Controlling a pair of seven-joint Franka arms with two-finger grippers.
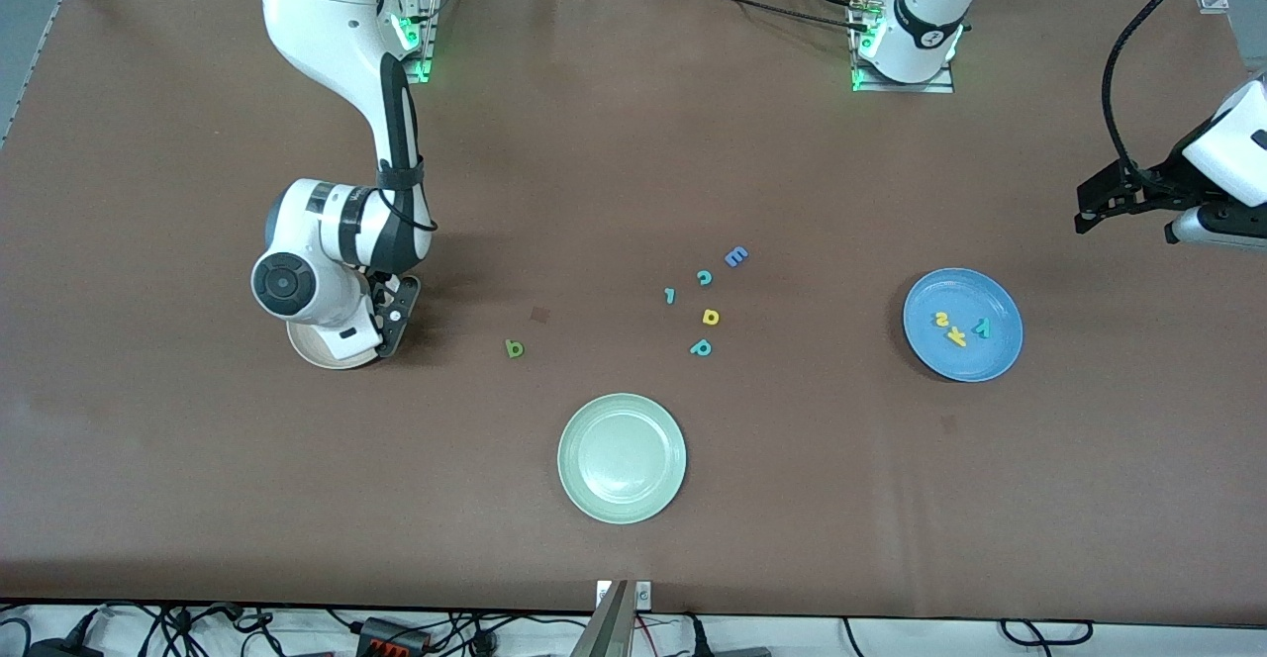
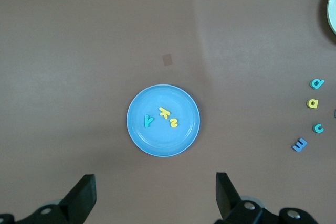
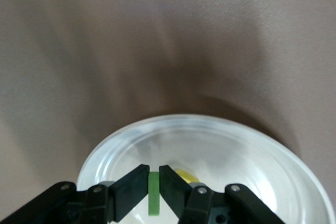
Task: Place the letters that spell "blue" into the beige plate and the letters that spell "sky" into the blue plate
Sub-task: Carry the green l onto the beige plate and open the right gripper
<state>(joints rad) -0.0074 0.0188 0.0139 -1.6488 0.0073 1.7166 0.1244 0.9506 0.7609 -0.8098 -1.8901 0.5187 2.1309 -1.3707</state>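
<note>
Brown tabletop [image 1: 633, 142], matte, carrying three plates and loose foam letters. Beige plate [image 3: 210, 135]: toward the right arm's end, largely covered in the front view by the right arm's wrist; a yellow letter [image 3: 185, 174] lies in it, partly hidden. Right pincer [image 3: 153, 192]: low over the beige plate, closed on the thin dark green l [image 3: 153, 195], held upright between the pads. Dark green b [image 1: 514, 347]: on bare tabletop between the beige plate and the central letter cluster. Blue plate [image 1: 1000, 360]: toward the left arm's end, holding the yellow s [image 1: 941, 320], yellow k [image 1: 956, 336] and teal y [image 1: 981, 328], close together near its middle. Left pincer [image 2: 155, 195]: raised over the tabletop near the blue plate, jaws spread wide, holding nothing; this arm waits. Central cluster, all apart: blue m, teal c [image 1: 704, 278], small teal stroke-shaped letter [image 1: 670, 295], yellow looped letter [image 1: 710, 317], teal p [image 1: 701, 347]. Pale green plate [image 1: 622, 509]: nearest the front camera, nothing in it.
</note>
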